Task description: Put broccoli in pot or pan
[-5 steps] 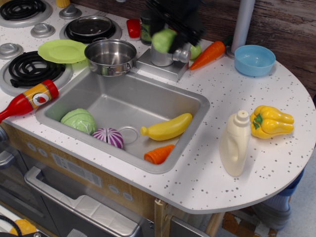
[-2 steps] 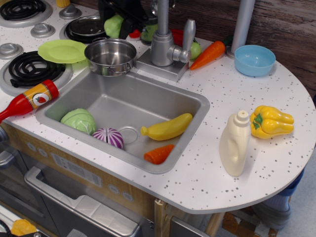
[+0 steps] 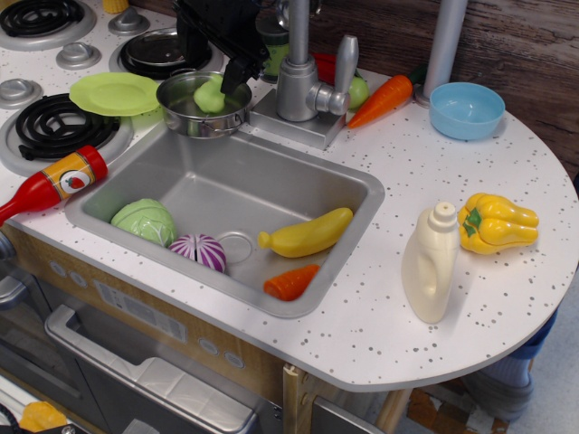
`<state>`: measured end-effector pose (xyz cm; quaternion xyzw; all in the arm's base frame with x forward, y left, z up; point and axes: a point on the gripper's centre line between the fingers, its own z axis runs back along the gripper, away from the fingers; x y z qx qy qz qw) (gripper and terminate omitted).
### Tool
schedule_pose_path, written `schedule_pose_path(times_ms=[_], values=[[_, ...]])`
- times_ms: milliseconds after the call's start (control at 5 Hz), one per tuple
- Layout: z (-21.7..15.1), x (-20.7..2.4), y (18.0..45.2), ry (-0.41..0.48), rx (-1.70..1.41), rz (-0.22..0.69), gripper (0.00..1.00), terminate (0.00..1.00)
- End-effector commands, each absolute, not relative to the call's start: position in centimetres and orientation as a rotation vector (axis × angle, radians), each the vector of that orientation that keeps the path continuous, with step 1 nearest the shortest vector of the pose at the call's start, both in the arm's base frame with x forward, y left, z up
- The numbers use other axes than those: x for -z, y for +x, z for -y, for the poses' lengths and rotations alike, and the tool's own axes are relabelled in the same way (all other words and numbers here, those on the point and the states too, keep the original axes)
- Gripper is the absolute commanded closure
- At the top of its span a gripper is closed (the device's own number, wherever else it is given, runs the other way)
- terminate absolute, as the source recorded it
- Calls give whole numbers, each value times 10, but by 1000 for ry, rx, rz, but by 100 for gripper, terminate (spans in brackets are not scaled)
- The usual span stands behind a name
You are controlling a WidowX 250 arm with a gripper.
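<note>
The broccoli (image 3: 210, 94) is sitting low inside the mouth of the pot (image 3: 181, 116), its pale green lump showing just under the rolled rim toward the right side, w/ the black gripper (image 3: 221, 80) reaching down from above & opened beside it; the fingers are dark & blurred against the arm, but the toy is looking let go, lying free rather than held. Whether the broccoli is touching the pot floor can't be told. Judging from this, the step in hand is the placing: the toy is over the right vessel & inside its walls, so the task is looking nearly done. The next move is calling for a straight lift clear w/o catching the rim or dragging the pot toward the sink (image 3: 109, 194) just beside it. The tap (image 3: 300, 63) is standing close on the right, so the arm is needing to rise before swinging away. The green plate (image 3: 113, 93) is lying just left of the pot, the lidded pan (image 3: 154, 51) behind it
</note>
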<state>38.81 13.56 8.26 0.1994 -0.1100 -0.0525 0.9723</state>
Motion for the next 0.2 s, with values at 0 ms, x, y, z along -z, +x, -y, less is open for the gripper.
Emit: schedule_pose_path(times_ms=[0], values=[[-140,-104,395,422,109,279,0,100]])
